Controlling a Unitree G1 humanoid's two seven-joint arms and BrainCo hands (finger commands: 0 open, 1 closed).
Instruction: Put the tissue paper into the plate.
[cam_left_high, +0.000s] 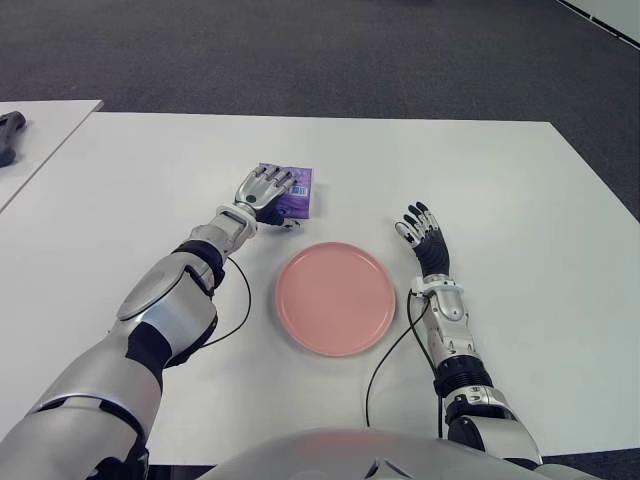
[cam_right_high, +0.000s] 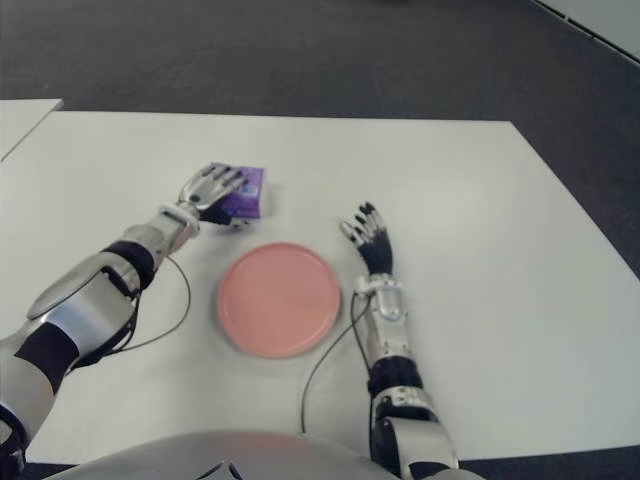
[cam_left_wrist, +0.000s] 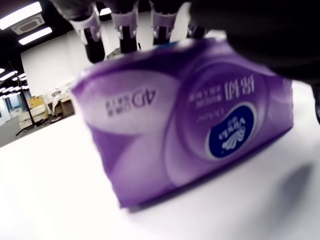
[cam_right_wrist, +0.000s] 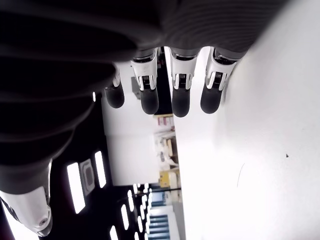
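White, smooth table (cam_left_high: 520, 200) stands on dark grey carpet (cam_left_high: 300, 50). Glossy purple tissue pack (cam_left_high: 296, 190) lies just beyond and slightly left of the round pink plate (cam_left_high: 335, 298), left hand (cam_left_high: 264, 188) draped over it, fingers extended. Right hand (cam_left_high: 422, 232), right of the plate, is spread and empty.

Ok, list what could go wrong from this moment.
1. The left hand lies over the purple tissue pack with fingers draped on top, not clearly clamped; lifted now, it may slip.
2. The pack sits just beyond the pink plate; dragging it could nudge the plate.
3. The right hand, open beside the plate, could be bumped.
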